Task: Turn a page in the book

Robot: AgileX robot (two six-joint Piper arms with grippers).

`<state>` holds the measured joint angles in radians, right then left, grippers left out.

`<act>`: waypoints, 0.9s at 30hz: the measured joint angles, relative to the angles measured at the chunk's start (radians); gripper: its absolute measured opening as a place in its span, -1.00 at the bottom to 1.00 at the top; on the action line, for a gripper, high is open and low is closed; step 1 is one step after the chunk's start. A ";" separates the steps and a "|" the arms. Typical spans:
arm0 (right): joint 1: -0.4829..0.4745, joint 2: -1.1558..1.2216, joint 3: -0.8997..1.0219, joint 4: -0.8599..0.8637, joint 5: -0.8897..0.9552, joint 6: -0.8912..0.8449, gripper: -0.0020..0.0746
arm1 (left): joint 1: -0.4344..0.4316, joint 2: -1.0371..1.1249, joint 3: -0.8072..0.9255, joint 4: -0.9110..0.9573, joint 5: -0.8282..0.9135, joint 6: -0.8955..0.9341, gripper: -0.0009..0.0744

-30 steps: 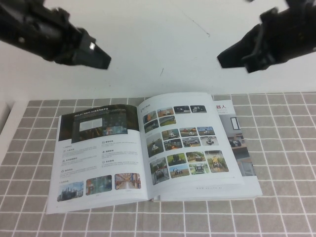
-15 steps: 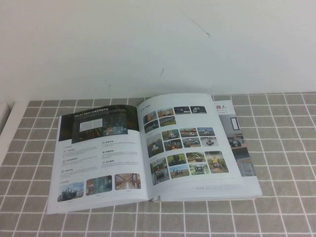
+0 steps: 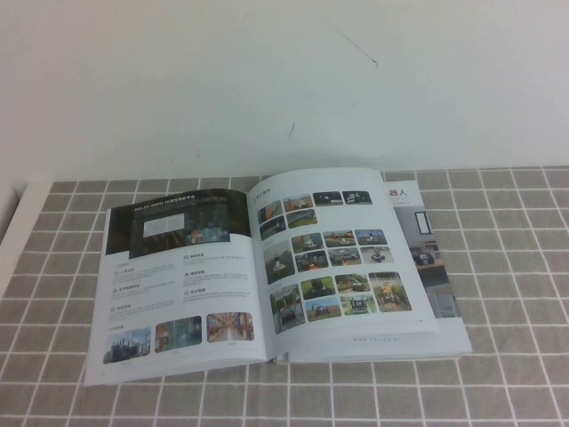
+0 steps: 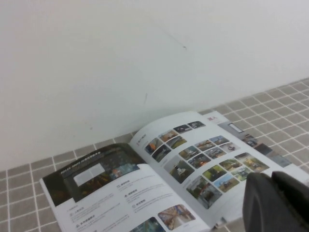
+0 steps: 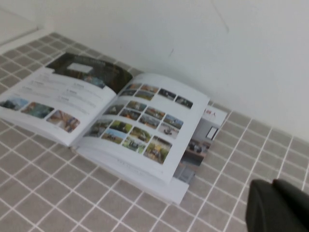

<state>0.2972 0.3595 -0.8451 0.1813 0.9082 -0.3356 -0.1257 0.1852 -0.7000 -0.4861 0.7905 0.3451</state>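
Note:
The book (image 3: 276, 271) lies open on the grey tiled mat, near the white wall. The page (image 3: 178, 271) lies flat on the left half, with its dark banner photo and small photos facing up. The right half shows a leaf with a grid of colour photos (image 3: 333, 258). Neither arm shows in the high view. In the left wrist view my left gripper (image 4: 271, 178) hangs above the book's right part (image 4: 203, 154), fingers together and empty. In the right wrist view my right gripper (image 5: 271, 184) is over bare tiles beside the book (image 5: 125, 121), fingers together and empty.
The grey tiled mat (image 3: 507, 267) stretches round the book on all sides. The white wall (image 3: 284, 80) rises just behind it. A white strip (image 3: 11, 222) edges the mat at the far left.
Both arms, seen at the top corners of the high view a second ago, have pulled out of that view. The book and its pages have not moved.

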 joint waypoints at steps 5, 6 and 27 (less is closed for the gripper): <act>0.000 -0.002 0.230 0.000 -0.186 0.000 -0.95 | 0.000 -0.032 0.220 0.011 -0.192 -0.015 -0.99; 0.000 0.000 0.269 -0.005 -0.246 0.000 -0.95 | 0.000 -0.030 0.255 0.017 -0.235 -0.015 -0.99; 0.000 0.039 0.705 -0.018 -0.716 -0.003 -0.95 | 0.000 -0.009 0.669 -0.085 -0.804 0.068 -0.99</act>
<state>0.2972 0.3986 -0.1398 0.1632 0.1921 -0.3383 -0.1257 0.1766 -0.0313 -0.5712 -0.0132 0.4133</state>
